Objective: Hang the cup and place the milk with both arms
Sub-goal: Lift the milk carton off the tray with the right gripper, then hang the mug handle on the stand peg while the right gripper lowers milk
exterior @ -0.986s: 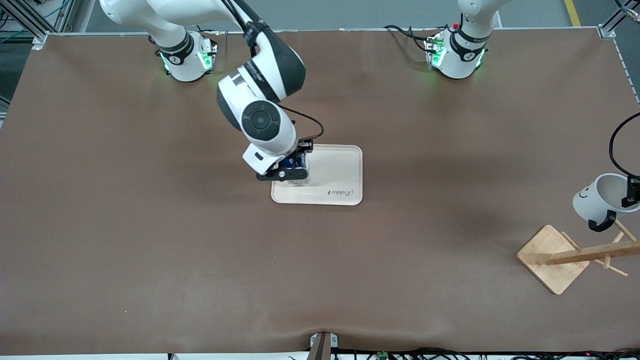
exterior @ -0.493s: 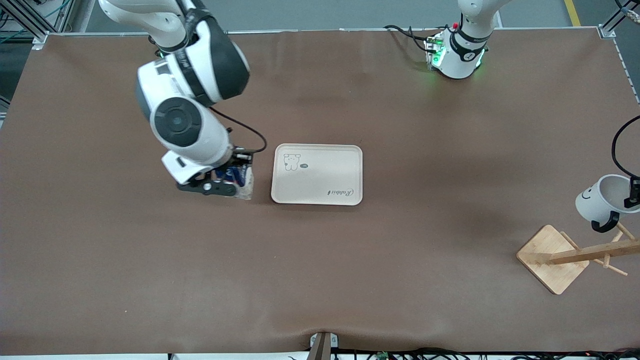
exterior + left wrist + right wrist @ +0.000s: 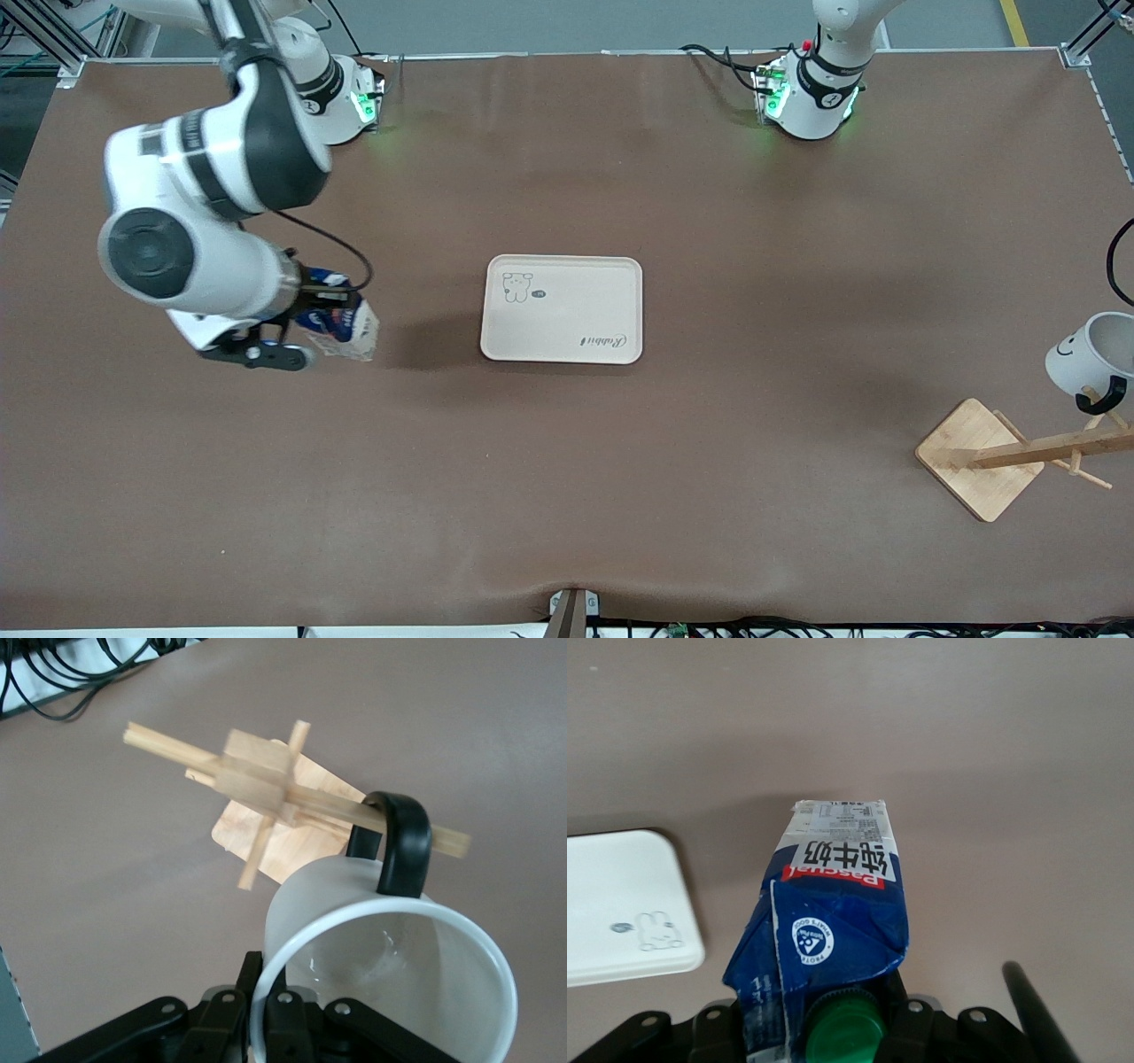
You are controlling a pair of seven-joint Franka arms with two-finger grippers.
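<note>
My right gripper is shut on the milk, a carton with a dark blue top and a green cap. It holds the carton tilted above the bare table, toward the right arm's end, apart from the tray. In the right wrist view the gripper clamps the carton's top. My left gripper is shut on the rim of the white cup. The cup's black handle sits around a peg of the wooden rack. In the front view the cup shows at the picture's edge; the left gripper is out of that view.
A cream tray with a small rabbit drawing lies mid-table with nothing on it. The wooden rack's base stands near the left arm's end, nearer the front camera, its pegs pointing off the picture's edge.
The right arm has swung from over the tray toward its own end of the table, carrying the milk. The cup has moved lower and outward, onto the rack's peg.
</note>
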